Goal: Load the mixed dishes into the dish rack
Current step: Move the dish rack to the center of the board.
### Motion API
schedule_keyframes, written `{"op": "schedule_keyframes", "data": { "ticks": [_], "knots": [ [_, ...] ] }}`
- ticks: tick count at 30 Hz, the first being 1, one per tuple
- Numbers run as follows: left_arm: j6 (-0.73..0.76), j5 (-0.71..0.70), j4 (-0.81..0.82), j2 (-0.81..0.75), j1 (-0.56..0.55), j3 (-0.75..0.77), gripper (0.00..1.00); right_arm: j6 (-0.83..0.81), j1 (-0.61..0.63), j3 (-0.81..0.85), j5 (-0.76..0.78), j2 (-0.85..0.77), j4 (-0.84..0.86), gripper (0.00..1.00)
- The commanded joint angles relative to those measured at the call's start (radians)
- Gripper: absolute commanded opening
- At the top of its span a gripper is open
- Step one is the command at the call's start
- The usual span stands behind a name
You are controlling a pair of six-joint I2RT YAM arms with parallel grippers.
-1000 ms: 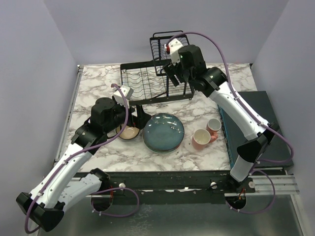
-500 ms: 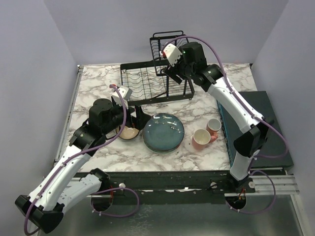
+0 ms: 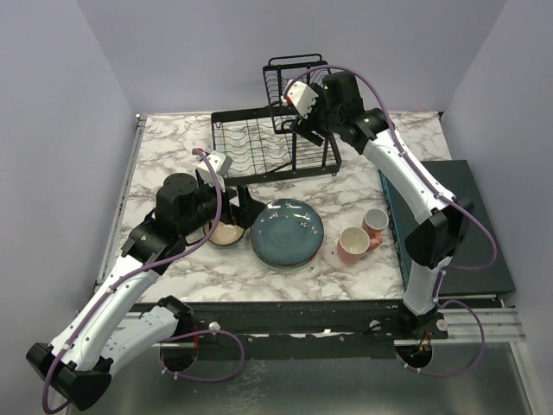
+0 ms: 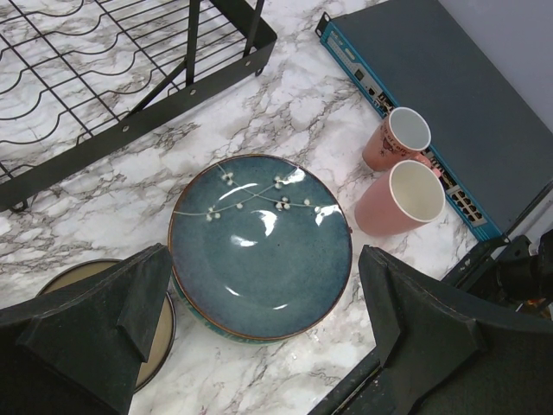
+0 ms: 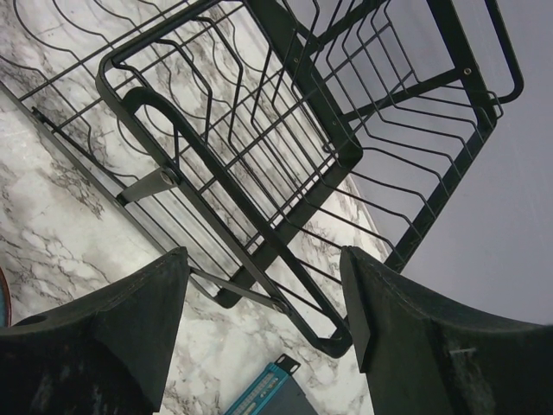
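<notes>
At the far left of the dishes sits the dark bowl (image 3: 226, 233) with its tan inside, on the counter (image 3: 164, 156). My left end effector (image 3: 243, 206) hangs well above it and the teal plate (image 3: 288, 232) beside it, spread as wide as it goes and holding nothing. I take this as the reach for a first pickup, since I see no dish in the rack (image 3: 259, 147). The plate is the nearest choice, and taking it calls for coming down over its rim and pinching the edge, because it lies flat. Another rim shows under it, so it tops a stack, but I cannot tell how many lie beneath or their colours. Behind the plate the black wire rack stands at the back of the counter. My right end effector (image 3: 302, 130) is poised over its raised basket, partly open and empty, with only wires between the fingers. Right of the plate are two pink mugs (image 3: 354, 245), touching or nearly so. I cannot say for sure whether they stand upright or lie tipped. The dark flat slab (image 3: 458, 216) on the far right is partly covered by my right arm
</notes>
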Motion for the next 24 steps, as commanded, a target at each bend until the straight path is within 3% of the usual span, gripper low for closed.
{"op": "schedule_keyframes", "data": {
  "ticks": [1, 15, 24],
  "knots": [
    [0.0, 0.024, 0.003, -0.016, 0.003, -0.014, 0.99, -0.028, -0.013, 0.037, -0.05, 0.04, -0.003, 0.77],
    [0.001, 0.027, 0.003, -0.022, 0.003, -0.017, 0.99, -0.018, -0.035, 0.021, -0.073, 0.064, 0.013, 0.76],
    [0.0, 0.027, 0.003, -0.024, 0.004, -0.017, 0.99, -0.011, -0.034, 0.016, -0.073, 0.066, 0.004, 0.7]
  ]
}}
